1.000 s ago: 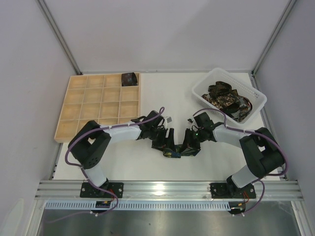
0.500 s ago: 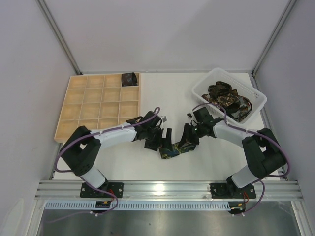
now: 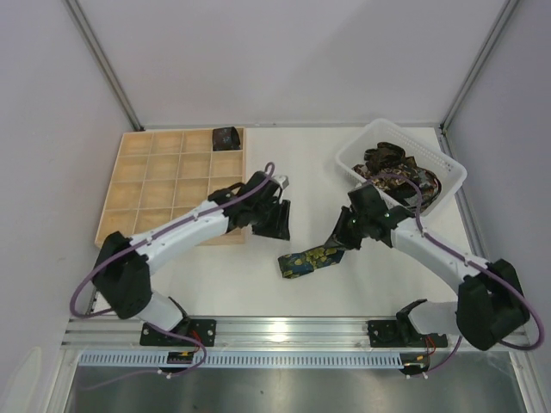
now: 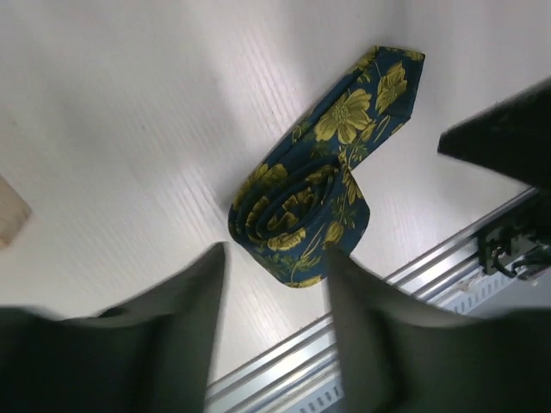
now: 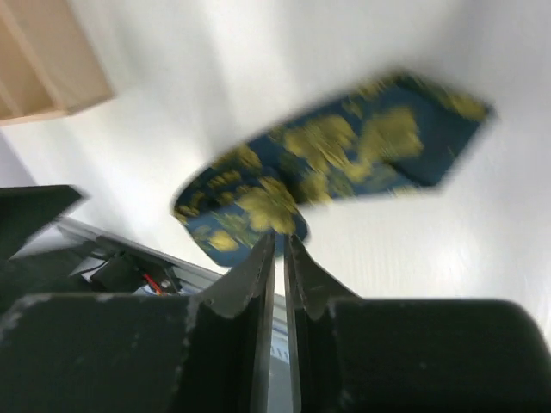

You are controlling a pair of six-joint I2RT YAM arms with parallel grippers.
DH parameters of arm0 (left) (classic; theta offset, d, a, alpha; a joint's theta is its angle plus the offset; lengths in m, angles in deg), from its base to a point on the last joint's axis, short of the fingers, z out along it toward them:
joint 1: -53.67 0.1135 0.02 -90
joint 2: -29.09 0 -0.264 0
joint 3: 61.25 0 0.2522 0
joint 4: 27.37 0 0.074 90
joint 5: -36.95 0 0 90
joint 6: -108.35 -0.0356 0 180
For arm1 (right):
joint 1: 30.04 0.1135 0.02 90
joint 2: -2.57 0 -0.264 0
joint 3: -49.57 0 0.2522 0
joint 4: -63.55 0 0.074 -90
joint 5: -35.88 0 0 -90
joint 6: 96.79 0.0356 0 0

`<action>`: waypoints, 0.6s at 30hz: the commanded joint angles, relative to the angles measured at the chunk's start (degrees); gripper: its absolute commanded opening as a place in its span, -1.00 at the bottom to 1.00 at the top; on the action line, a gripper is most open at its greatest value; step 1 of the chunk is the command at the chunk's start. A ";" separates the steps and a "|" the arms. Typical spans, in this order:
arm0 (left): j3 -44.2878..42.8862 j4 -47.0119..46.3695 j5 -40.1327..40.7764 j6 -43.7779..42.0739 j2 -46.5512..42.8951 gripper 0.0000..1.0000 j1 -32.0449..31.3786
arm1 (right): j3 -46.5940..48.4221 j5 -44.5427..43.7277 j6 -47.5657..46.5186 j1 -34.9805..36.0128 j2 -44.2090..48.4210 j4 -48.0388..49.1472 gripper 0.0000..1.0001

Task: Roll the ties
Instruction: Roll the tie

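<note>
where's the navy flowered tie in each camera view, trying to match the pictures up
Top external: the tie lies low and centre on the white table.
Left wrist: the tie is centre-right, rolled end low, pointed end up right.
Right wrist: the tie is blurred, across the upper middle.
Shared landmark: the metal rail at the table's near edge, lower right in the left wrist view, lower left in the right wrist view.
</note>
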 commanded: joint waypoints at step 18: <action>-19.09 7.52 -3.23 -17.38 26.69 -0.74 2.24 | -9.54 -34.78 60.13 35.74 -6.43 2.90 -1.00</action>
